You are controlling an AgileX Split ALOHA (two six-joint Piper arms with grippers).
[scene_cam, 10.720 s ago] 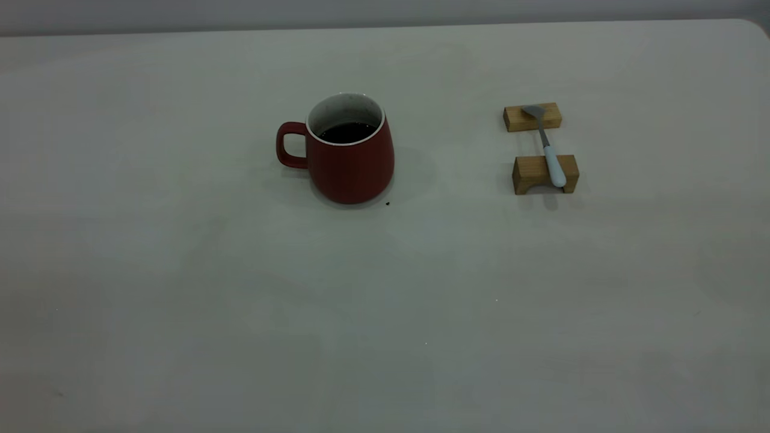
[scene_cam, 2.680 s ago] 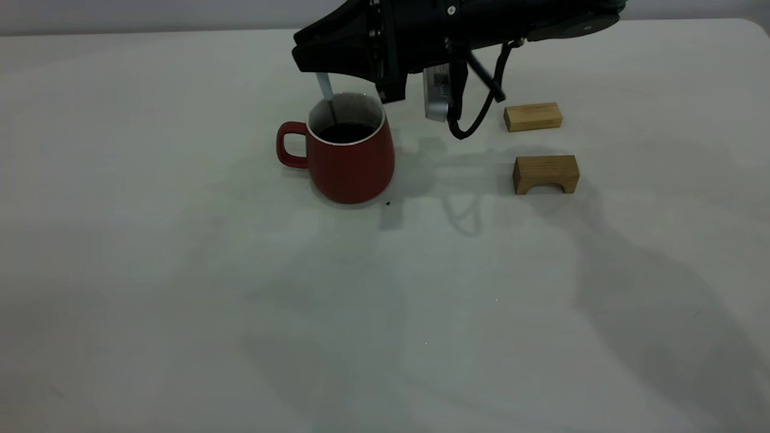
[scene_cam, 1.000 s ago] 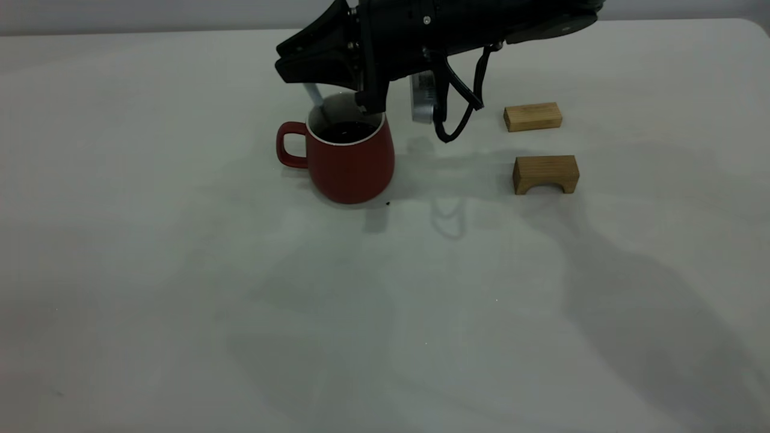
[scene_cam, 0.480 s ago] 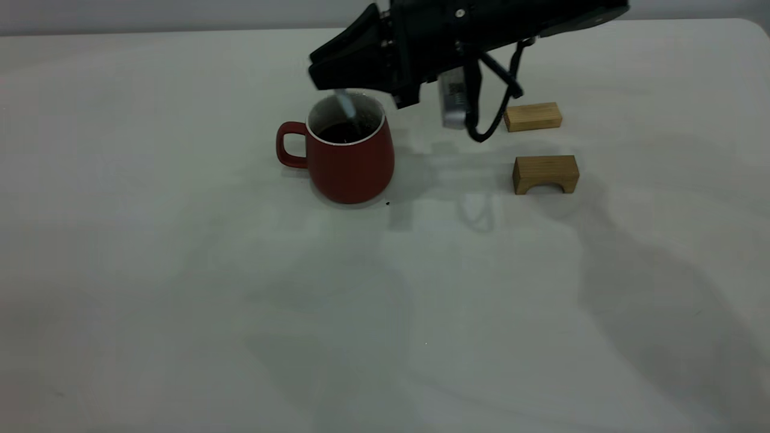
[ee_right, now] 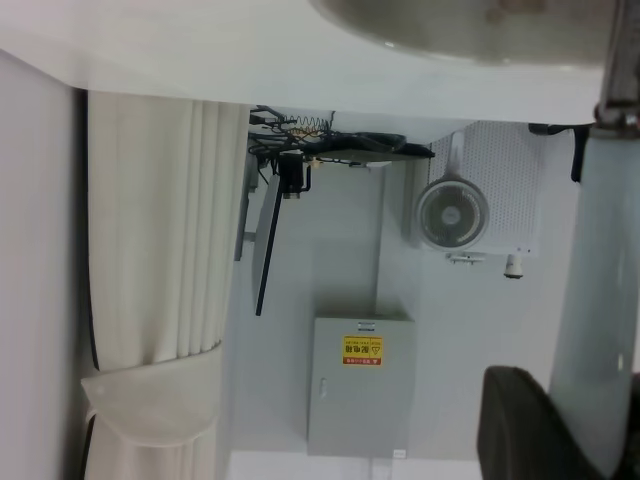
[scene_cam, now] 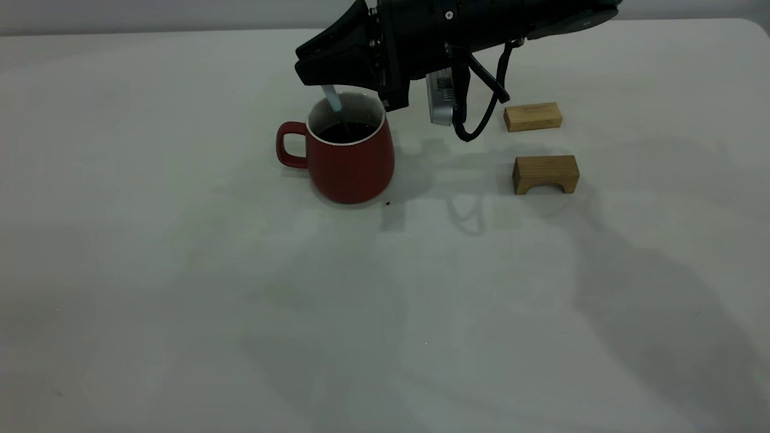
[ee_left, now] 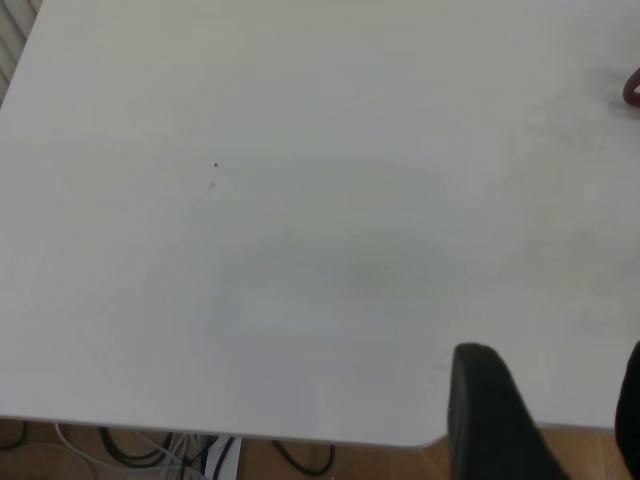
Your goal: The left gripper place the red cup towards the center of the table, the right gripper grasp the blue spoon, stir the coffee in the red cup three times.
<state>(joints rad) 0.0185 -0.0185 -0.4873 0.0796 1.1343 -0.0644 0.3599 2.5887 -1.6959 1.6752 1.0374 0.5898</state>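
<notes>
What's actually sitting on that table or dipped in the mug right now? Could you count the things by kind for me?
Dark red ceramic mug holding dark coffee: 1
Slim spoon with a pale blue handle, held in the mug by the right gripper: 1
Small light wooden blocks, one plain, one arched underneath: 2
Total: 4 things

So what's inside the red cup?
Dark coffee fills the red cup, and the blue spoon, held by the right gripper, dips into it. The spoon's bowl is hidden under the liquid.
</notes>
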